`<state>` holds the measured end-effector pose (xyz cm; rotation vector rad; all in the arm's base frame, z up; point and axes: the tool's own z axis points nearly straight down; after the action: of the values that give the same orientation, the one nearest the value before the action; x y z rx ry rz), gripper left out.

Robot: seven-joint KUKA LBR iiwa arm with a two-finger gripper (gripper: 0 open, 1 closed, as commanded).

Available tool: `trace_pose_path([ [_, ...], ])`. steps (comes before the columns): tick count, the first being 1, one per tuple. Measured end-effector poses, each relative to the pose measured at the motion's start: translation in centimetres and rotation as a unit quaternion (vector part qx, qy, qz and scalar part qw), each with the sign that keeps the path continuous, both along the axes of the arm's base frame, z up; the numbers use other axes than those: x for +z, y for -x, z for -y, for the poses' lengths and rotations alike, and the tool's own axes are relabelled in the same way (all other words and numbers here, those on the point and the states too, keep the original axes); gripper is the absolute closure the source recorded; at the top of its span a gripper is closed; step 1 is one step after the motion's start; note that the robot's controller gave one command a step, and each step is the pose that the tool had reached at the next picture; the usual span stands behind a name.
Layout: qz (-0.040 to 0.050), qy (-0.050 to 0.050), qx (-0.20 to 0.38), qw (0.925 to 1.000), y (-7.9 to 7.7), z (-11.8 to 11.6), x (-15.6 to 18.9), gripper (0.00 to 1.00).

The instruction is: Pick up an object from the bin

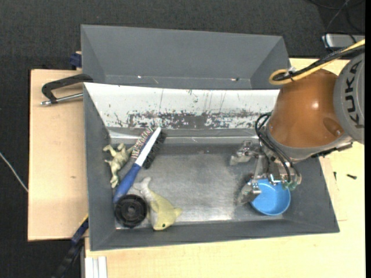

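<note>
My gripper (253, 185) reaches down into the right part of the bin, beneath the orange dome. Its metal fingers stand at the left rim of a blue round bowl-like thing (271, 200) that lies at the front right of the bin floor. Whether the blue thing is between the fingers I cannot tell.
On the left side lie a blue-handled brush with a white head (139, 157), a pale green toy animal (116, 160), a black round wheel-like thing (130, 209) and a yellowish soft toy (160, 211). The arm and its cables hang over the bin's right side.
</note>
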<state>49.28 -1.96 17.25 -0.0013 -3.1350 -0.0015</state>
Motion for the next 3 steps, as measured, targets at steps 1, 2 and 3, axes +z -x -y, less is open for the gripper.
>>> trace_pose_path([
  [1,0.0053,0.000,0.162,0.9868,-4.9,2.3,-10.0,0.00],
  [2,0.0055,0.001,0.348,0.9374,-1.1,12.2,-6.9,0.00],
  [3,0.0067,0.000,0.350,0.9369,-1.2,12.0,-6.8,1.00],
])
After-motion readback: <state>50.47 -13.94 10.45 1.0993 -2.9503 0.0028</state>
